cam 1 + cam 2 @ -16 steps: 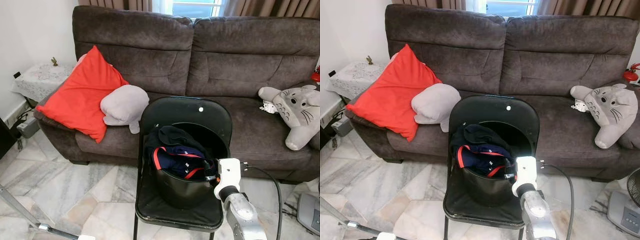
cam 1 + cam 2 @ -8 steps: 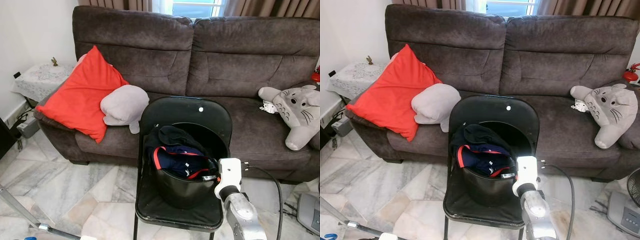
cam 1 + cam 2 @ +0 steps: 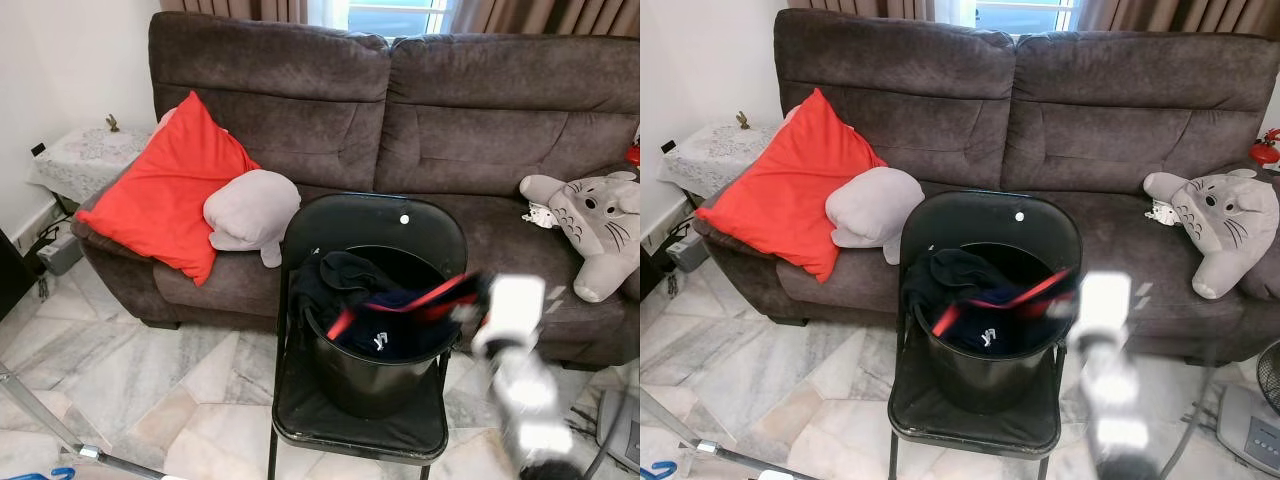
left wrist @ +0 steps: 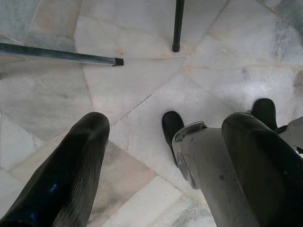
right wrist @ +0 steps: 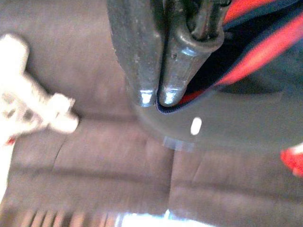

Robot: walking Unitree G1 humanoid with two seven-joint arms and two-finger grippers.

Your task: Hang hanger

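Navy red-trimmed garment [image 3: 400,310] pinched in right pincer [image 5: 156,97], round black bucket [image 3: 370,380]

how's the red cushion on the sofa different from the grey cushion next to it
The red cushion is a bright, flat square that stands tilted on a corner against the sofa back. The grey cushion is pale, rounded and puffy, and lies low on the seat. The red cushion looks clearly larger than the grey cushion. Both sit at the sofa's left end, side by side.

Count: one sofa [image 3: 400,110], one folding chair [image 3: 372,225], one black bucket [image 3: 370,375]. Cushions: one red [image 3: 165,190], one grey [image 3: 250,205]. One plush toy [image 3: 590,225].
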